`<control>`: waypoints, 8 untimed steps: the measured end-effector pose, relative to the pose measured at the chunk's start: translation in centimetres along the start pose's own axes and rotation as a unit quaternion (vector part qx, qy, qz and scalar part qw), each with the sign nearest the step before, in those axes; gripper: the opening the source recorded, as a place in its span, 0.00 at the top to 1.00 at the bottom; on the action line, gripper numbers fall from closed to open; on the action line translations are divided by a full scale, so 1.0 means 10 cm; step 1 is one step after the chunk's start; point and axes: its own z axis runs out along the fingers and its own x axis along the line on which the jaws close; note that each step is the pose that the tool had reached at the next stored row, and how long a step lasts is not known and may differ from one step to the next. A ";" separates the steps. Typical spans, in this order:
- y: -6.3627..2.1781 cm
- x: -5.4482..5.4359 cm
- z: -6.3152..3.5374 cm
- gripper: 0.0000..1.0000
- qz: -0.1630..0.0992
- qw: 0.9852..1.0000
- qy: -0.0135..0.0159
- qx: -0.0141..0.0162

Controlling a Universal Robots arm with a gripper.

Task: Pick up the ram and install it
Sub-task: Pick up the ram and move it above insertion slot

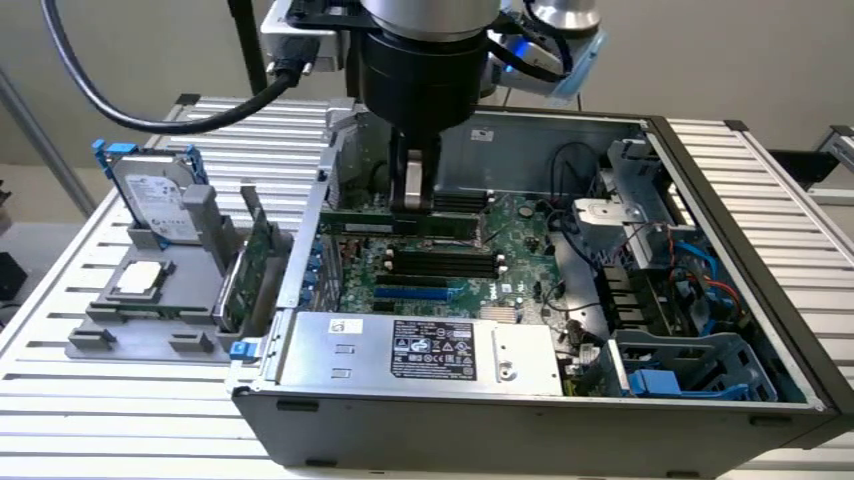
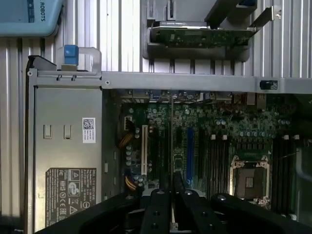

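In the exterior view the arm (image 1: 420, 70) reaches straight down into the open computer case (image 1: 747, 300). Its jaws pinch the ram (image 1: 367, 223), a thin green stick held level on its long edge over the far part of the motherboard (image 1: 514, 235). That hold looks chosen to turn the contact edge toward the board and keep the stick parallel to the black slots (image 1: 434, 265) just nearer the camera. Whether it touches anything beneath I cannot tell. The grip sits near the stick's middle, which should keep it from tipping. Room is tight: the case's side wall (image 1: 320, 230) stands just beside one end of the stick, loose cables (image 1: 574, 165) hang near the other, and the power supply (image 1: 414, 350) takes up the near side. On the tabletop (image 1: 80, 400), at the exterior view's left, a grey holder (image 1: 134, 330) carries a hard drive (image 1: 154, 200) and a larger expansion card (image 1: 254, 270), well apart from the work. In the wrist view two black fingers (image 2: 157, 214) are closed on the ram (image 2: 171, 141). It is seen edge-on as a thin line against the motherboard (image 2: 234, 126), between a white slot (image 2: 144, 151) and a blue slot (image 2: 189, 151). Its height above them cannot be judged. The bare processor socket (image 2: 248, 180) lies off to one side, unobstructed.
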 end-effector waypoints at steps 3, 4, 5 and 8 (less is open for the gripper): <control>-0.133 -0.03 0.014 1.00 0.000 1.000 0.000 0.000; -0.164 -0.06 0.024 1.00 0.000 1.000 0.000 0.000; -0.188 -0.10 0.034 1.00 0.000 1.000 0.000 0.000; -0.243 -0.22 0.070 1.00 0.000 1.000 0.000 0.000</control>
